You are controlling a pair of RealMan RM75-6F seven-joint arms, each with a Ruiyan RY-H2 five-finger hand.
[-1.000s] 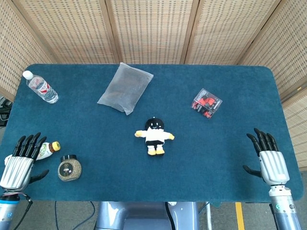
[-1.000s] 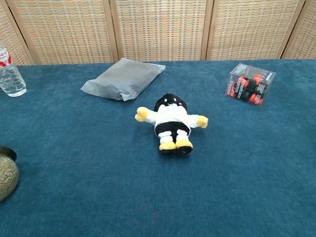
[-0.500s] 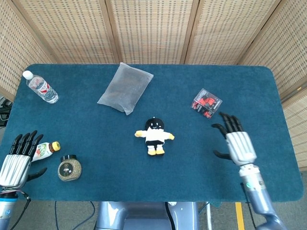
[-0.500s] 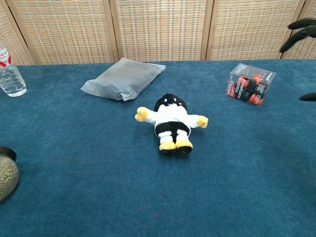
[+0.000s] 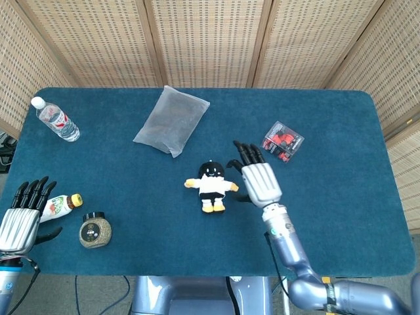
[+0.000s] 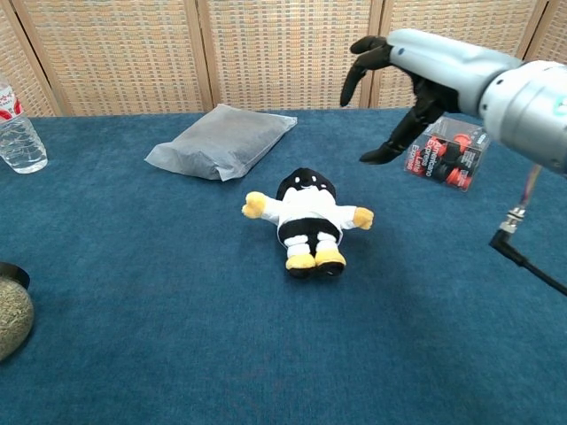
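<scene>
**Right robot hand spread above the tabletop beside the plush**

The right robot hand [image 5: 260, 181] hangs over the tabletop [image 5: 341, 216] with its fingers apart and nothing in them. In the chest view it is raised clear of the cloth, dark fingers [image 6: 363, 55] drooping forward and the thumb set off to one side. In the head view it sits just right of the plush [image 5: 211, 186], and I cannot tell any contact between them; the chest view shows the robot hand above and to the right of the toy, apart from it.

The plush lies on its back near the middle of the tabletop. Its long axis runs from far to near: the black head points toward the screens at the back, the yellow feet toward the robot, and the arms stick out left and right.

Beyond the robot hand to the right lies a clear box [image 5: 283, 141] with red items inside. A grey bag [image 5: 172, 120] lies behind the plush to the left, long axis slanted.

The left robot hand [image 5: 22, 214] hangs over the near left corner, fingers apart, holding nothing. A small bottle [image 5: 60, 205] lies just beside its fingers, a jar [image 5: 95, 230] lies on its side near, and a water bottle [image 5: 56, 121] stands at the far left.
</scene>
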